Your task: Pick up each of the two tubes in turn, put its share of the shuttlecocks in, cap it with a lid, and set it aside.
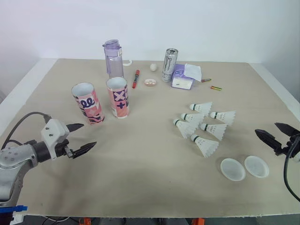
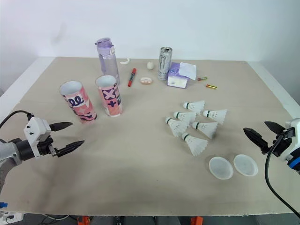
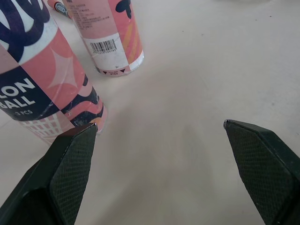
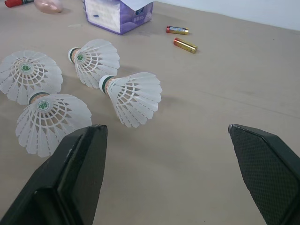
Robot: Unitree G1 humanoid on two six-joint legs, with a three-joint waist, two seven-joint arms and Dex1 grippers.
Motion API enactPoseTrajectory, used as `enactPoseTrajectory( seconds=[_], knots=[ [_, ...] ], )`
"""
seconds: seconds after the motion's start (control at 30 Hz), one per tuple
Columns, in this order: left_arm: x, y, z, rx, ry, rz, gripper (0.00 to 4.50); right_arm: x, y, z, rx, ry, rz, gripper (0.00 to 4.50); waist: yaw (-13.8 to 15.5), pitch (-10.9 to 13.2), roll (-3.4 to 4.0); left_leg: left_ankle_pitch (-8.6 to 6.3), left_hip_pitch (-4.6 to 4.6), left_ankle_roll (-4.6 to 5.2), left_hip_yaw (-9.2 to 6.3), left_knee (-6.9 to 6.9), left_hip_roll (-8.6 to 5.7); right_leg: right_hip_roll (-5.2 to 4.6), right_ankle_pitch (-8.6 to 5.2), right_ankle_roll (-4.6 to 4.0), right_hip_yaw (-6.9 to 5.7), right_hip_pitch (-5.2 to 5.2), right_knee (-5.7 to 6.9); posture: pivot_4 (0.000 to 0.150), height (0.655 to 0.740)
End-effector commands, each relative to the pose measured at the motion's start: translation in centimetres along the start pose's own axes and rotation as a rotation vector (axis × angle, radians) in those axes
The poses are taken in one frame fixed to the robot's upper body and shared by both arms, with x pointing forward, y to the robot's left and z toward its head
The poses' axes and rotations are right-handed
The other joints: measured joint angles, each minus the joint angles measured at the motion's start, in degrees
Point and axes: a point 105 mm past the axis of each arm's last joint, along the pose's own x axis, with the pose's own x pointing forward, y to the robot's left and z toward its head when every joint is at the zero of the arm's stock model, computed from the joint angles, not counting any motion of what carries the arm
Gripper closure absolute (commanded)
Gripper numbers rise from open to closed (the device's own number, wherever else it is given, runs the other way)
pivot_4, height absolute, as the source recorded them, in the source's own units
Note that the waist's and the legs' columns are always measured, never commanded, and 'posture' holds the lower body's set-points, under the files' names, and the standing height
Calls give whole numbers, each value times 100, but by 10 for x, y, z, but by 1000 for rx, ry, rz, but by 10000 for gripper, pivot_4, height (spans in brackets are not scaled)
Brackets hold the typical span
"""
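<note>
Plainly the near tube (image 1: 87,103) stands upright at twelve o'clock from the left gripper (image 1: 89,134), the closer arm. Its jaws gape wide, empty.

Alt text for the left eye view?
Two open pink tubes stand on the left of the table; six shuttlecocks lie on its right, two lids in front of them. The left gripper and right gripper, both open and empty, flank them. A bottle and can stand at the back.

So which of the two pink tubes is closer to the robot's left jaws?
The leftmost tube, with the dark looping letters; it stands just beyond the left jaws. The other tube, marked with a cross and plus, stands farther right.
</note>
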Motion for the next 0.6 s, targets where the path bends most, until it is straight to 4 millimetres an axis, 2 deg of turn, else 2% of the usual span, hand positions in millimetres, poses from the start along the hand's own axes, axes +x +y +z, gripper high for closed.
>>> enactPoseTrajectory(
  seconds=[0.03, 0.17, 0.23, 0.3, 0.43, 0.5, 0.6],
  knots=[
    [-4, 8, 11, 31, -36, 35, 0, 1, -3, 23, -64, -58, 8, 527, 0, 0, 0, 0, 0, 0, 0, 0, 0, 0, 0, 0, 0, 0, 0, 1500, 7400],
    [-4, 9, 14, -9, -65, 79, 0, 18, 18, 39, -76, -111, 89, 527, -4, 0, 1, 0, 0, 0, 0, 1, 0, 0, 1, 1, 1, 0, 0, 1500, 7400],
    [-4, 6, 14, -28, -75, 111, 0, 32, 39, 52, -89, -150, 169, 527, -15, -1, 3, 0, 2, 0, 3, 1, 1, 0, 4, 0, 2, 0, 0, 1500, 7400],
    [-4, 4, 14, -49, -88, 148, 0, 46, 64, 66, -93, -192, 256, 527, -25, -1, 3, 0, 3, 0, 3, 1, 4, 2, 6, -1, 1, 0, 1, 1500, 7400],
    [-8, 0, 14, -90, -124, 278, 0, 71, 127, 89, -91, -253, 477, 527, -74, 0, 5, 0, 4, 0, 2, 1, 9, 5, 7, -1, 1, 0, 3, 1500, 7400],
    [-10, -5, 14, -114, -141, 322, 0, 80, 154, 96, -92, -272, 572, 527, -75, 0, 4, 0, 3, 0, 0, 1, 8, 5, 6, 0, 0, 1, 4, 1500, 7400],
    [-14, -13, 10, -115, -153, 441, 0, 94, 206, 101, -74, -296, 796, 527, -87, 0, 4, 0, 2, 0, 0, 1, 8, 4, 6, 1, 2, 1, 3, 1500, 7400]
  ],
)
